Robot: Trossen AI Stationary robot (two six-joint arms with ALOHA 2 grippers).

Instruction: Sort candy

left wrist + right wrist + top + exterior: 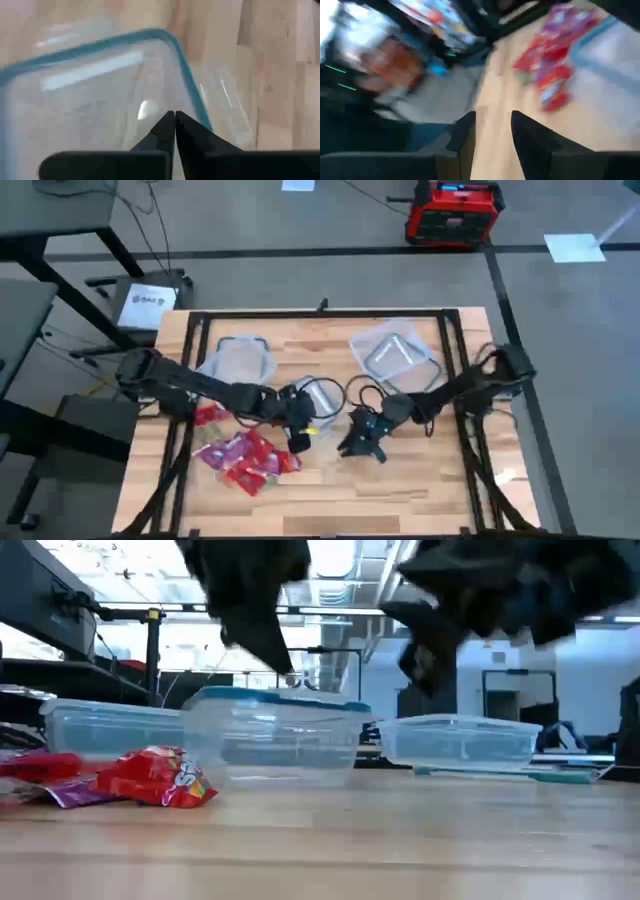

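Candy [243, 457] lies in a red and pink heap on the table [420, 480] at the front left, near the middle clear tub [318, 398]. Individual pieces are hard to separate. Left gripper [298, 430] is clenched with nothing visible between its fingers, hovering at the middle tub's rim. Right gripper [362, 442] hangs beside that tub, fingers partly closed; its wrist view is badly blurred. Two more tubs [240, 360] [395, 352] sit behind.

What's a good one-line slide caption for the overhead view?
Left gripper shut beside the candy pile; right gripper over bare table; three clear tubs behind.
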